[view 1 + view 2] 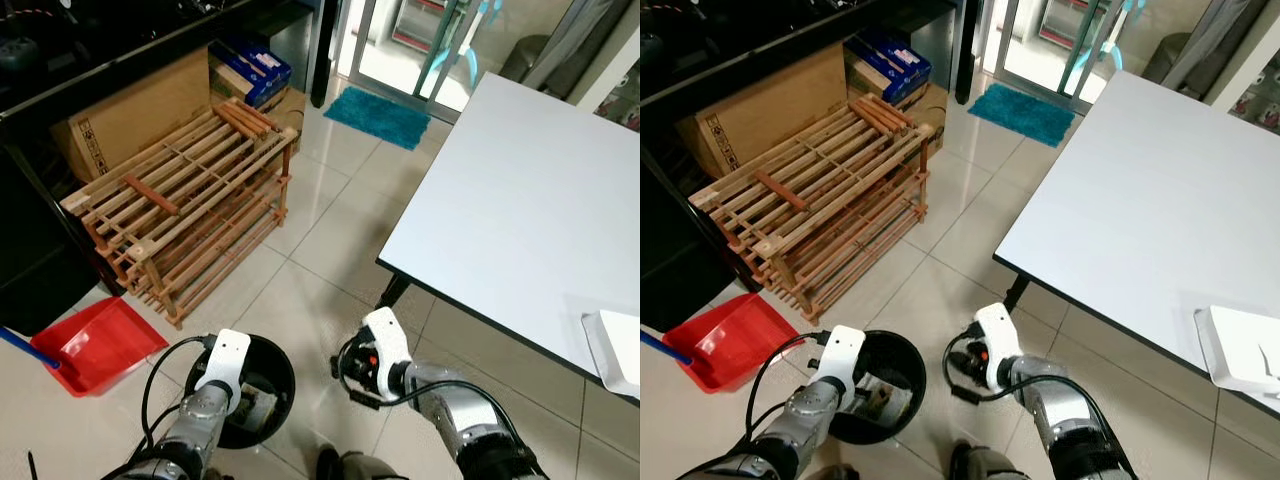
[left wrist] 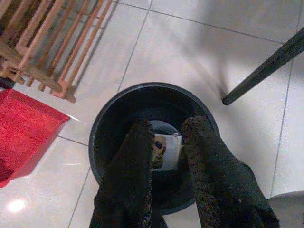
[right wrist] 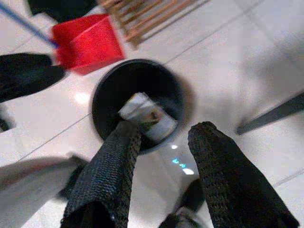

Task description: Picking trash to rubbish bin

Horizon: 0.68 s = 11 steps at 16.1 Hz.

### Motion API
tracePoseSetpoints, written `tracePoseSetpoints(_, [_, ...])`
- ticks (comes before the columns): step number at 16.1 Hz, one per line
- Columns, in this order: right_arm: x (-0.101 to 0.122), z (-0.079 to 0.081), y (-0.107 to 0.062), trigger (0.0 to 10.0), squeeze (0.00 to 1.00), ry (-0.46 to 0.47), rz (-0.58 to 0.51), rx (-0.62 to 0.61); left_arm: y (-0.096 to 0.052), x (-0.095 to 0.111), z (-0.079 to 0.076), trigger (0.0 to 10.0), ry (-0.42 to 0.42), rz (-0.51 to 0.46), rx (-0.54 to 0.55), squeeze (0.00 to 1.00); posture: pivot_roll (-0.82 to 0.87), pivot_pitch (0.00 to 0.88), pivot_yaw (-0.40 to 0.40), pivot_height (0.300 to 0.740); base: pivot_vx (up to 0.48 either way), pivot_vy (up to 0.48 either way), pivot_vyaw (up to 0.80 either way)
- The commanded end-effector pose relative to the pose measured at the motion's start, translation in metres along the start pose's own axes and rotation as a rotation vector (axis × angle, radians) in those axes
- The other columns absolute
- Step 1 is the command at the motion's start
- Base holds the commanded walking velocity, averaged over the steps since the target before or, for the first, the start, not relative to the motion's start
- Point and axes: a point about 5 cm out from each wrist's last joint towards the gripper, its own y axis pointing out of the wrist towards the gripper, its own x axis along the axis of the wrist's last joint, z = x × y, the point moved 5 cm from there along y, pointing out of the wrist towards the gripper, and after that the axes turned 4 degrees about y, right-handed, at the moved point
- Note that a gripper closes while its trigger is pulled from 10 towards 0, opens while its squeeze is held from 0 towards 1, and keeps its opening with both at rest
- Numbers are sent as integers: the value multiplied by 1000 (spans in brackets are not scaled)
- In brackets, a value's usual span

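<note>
Black rubbish bin (image 1: pixel 262 375) between red dustpan (image 1: pixel 95 343) and table leg (image 1: pixel 392 291); both hands spread empty.

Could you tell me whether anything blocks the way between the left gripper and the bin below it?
Nothing visible does. The left gripper hangs open right over the black bin, whose mouth is uncovered, with a piece of trash lying inside. The dustpan and wooden rack stand off to the side.

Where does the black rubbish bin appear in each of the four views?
Left eye view: black rubbish bin at bottom centre-left, under the left arm.
Right eye view: bottom left of centre.
Left wrist view: centre, beyond the left gripper fingers.
Right wrist view: upper centre, with trash inside.
Shared landmark: the red dustpan beside the bin.
</note>
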Motion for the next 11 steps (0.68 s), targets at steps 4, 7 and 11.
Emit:
tracePoseSetpoints(4, [-40, -50, -9, 10000, 0, 74, 76, -272, -8, -20, 15, 10000, -8, 27, 58, 0, -61, 117, -102, 740, 0, 0, 0])
tracePoseSetpoints(7, [-65, -74, -20, 10000, 0, 75, 120, -435, -10, -29, 18, 10000, 12, 60, 67, 0, -52, 104, -92, 740, 0, 0, 0])
tracePoseSetpoints(11, [-88, -85, -31, 10000, 0, 186, 106, -507, -9, -27, 22, 10000, -3, 63, 82, 0, -53, 91, -81, 740, 0, 0, 0])
